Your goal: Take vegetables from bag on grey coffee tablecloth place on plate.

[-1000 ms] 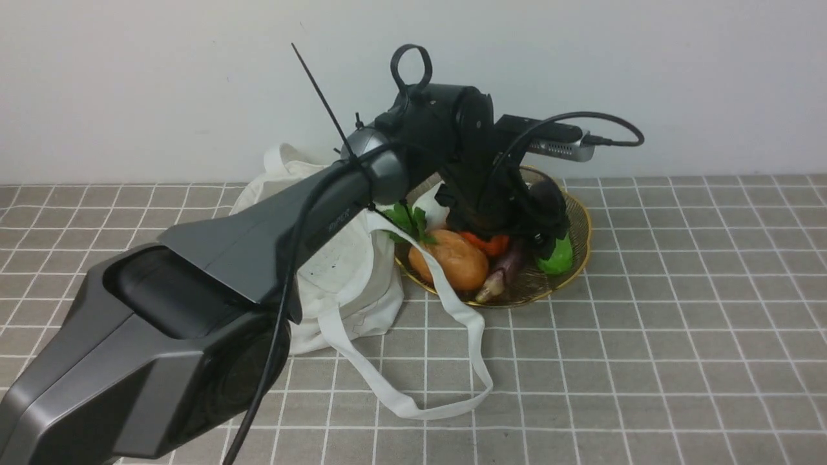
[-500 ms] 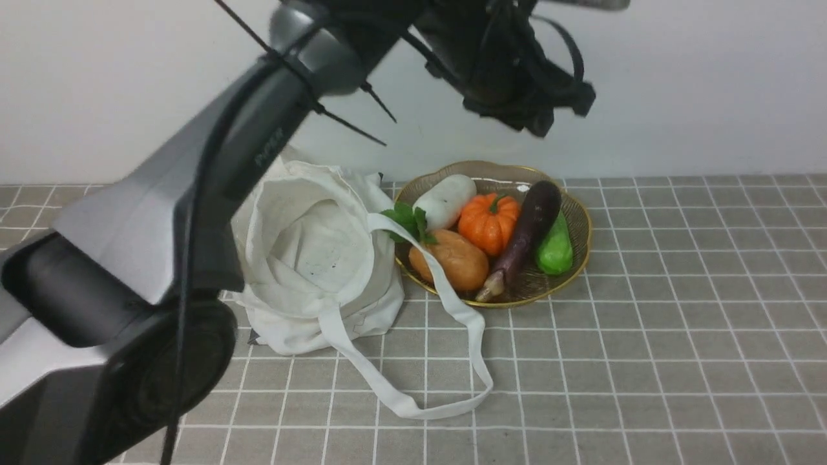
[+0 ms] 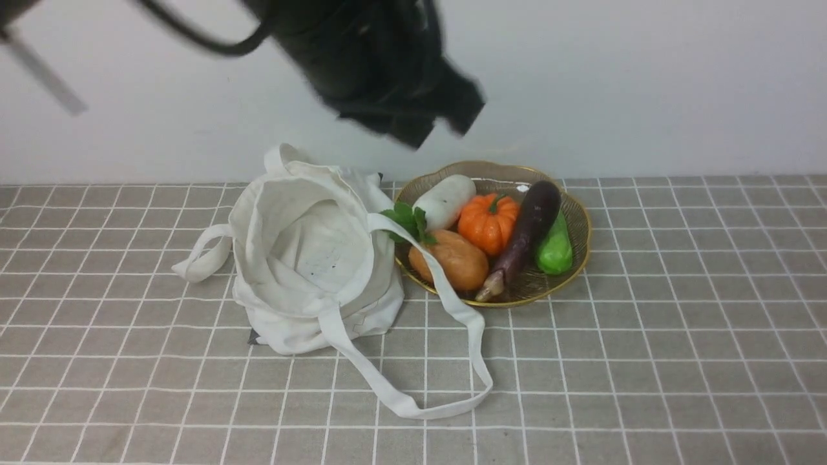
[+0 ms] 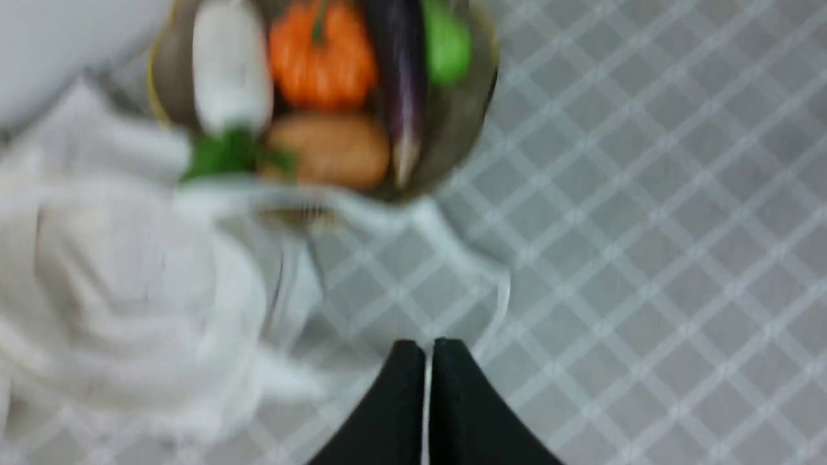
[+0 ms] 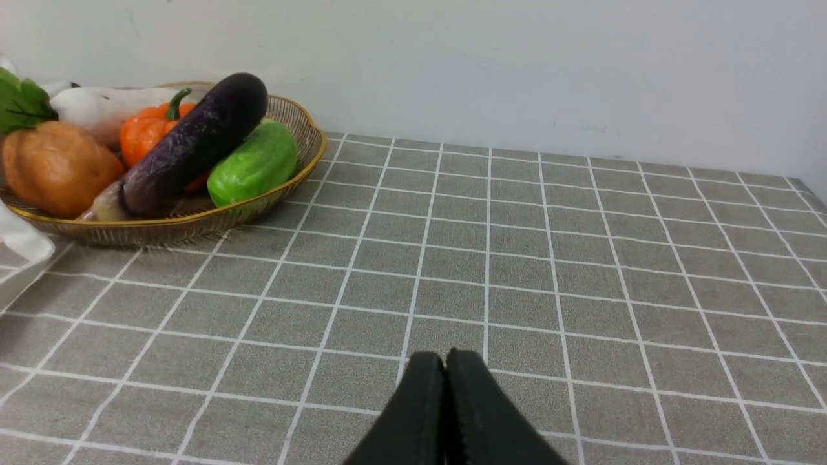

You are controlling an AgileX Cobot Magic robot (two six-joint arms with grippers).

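Well, my left claw point(image 4: 428, 345) and right claw point(image 5: 445, 358) sit pressed together. I see the eggplant point(image 3: 526, 229) on the plate point(image 3: 578, 212) beside the bag point(image 3: 310, 258), near the far edge of the gridded tablecloth point(image 3: 678, 323), white wall point(image 3: 646, 84) behind.

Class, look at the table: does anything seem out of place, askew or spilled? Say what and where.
One strap of the bag lies across the rim of the plate, beside the orange-brown vegetable, and loops out over the tablecloth. The bag slumps open. Nothing is spilled; the eggplant lies inside the plate.
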